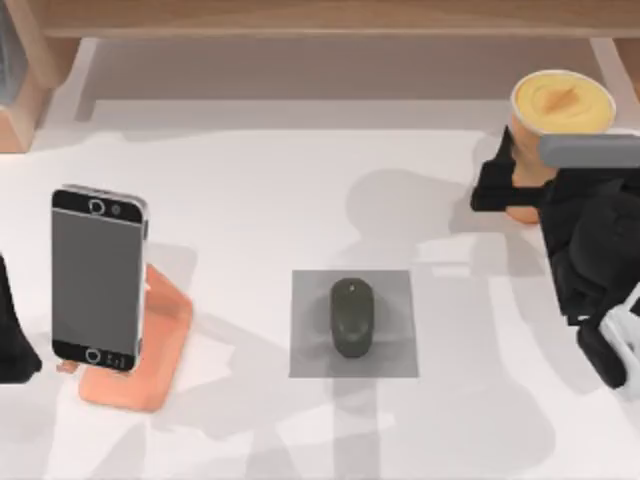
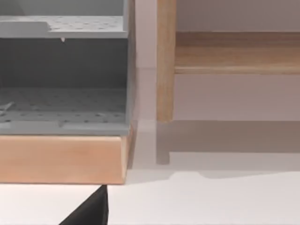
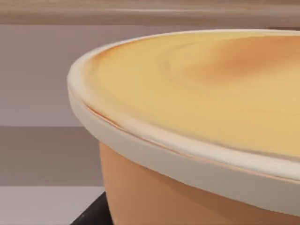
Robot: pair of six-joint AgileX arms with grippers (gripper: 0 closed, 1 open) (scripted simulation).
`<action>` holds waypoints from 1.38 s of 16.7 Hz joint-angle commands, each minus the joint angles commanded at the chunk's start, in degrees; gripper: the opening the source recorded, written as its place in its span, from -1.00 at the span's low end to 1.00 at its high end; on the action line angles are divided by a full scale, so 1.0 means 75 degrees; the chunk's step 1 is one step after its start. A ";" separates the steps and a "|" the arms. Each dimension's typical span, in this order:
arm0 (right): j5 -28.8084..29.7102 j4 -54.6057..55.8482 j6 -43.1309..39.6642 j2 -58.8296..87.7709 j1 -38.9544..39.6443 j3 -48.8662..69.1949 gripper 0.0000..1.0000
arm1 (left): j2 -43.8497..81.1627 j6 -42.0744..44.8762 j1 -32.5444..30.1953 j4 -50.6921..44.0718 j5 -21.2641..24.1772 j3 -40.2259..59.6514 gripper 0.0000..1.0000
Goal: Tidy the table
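Four items stand on the table (image 1: 250, 200), the broad white top beneath everything; places are given from the grey mat (image 1: 353, 323).

Top view:
- Grey mat, square, near the table's centre, lying flat.
- Computer mouse (image 1: 352, 317), dark, on the mat's middle.
- Smartphone (image 1: 97, 277), dark screen up, well left of the mat, leaning on an orange stand (image 1: 150, 350).
- Lidded cup (image 1: 563, 103), orange body and cream rim, beyond the mat and to its right, near the table's back edge.
- Wooden shelf (image 1: 320, 18), along the back, well beyond the mat.
- Right gripper (image 1: 520, 190), black, right of the mat and farther back, at the cup's side; its fingers are spread wide around the cup's body.
- Left arm (image 1: 12, 330), dark, at the picture's left edge, far left of the mat, past the smartphone.

Left wrist view:
- Left gripper (image 2: 91, 210), one black tip over the white table; whether it is spread or closed cannot be told.
- Grey perforated rack (image 2: 61, 61) on a wooden base (image 2: 61, 157), beside a shelf post (image 2: 165, 61).

Right wrist view:
- Cup lid and wall, very close; one black fingertip (image 3: 93, 213) sits against the wall.
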 joint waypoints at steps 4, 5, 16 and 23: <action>0.0063 -0.0083 0.0071 -0.0192 0.0043 0.0186 -1.00 | 0.0000 0.0000 0.0000 0.0000 0.0000 0.0000 1.00; 0.0119 -0.0221 0.0129 -0.0369 0.0088 0.0306 -1.00 | 0.0000 0.0000 0.0000 0.0000 0.0000 0.0000 1.00; 0.0546 -0.3855 0.0826 -0.2099 0.0498 0.2875 -1.00 | 0.0000 0.0000 0.0000 0.0000 0.0000 0.0000 1.00; -0.0366 -0.6063 0.0463 -0.1923 -0.0356 0.4632 -1.00 | 0.0000 0.0000 0.0000 0.0000 0.0000 0.0000 1.00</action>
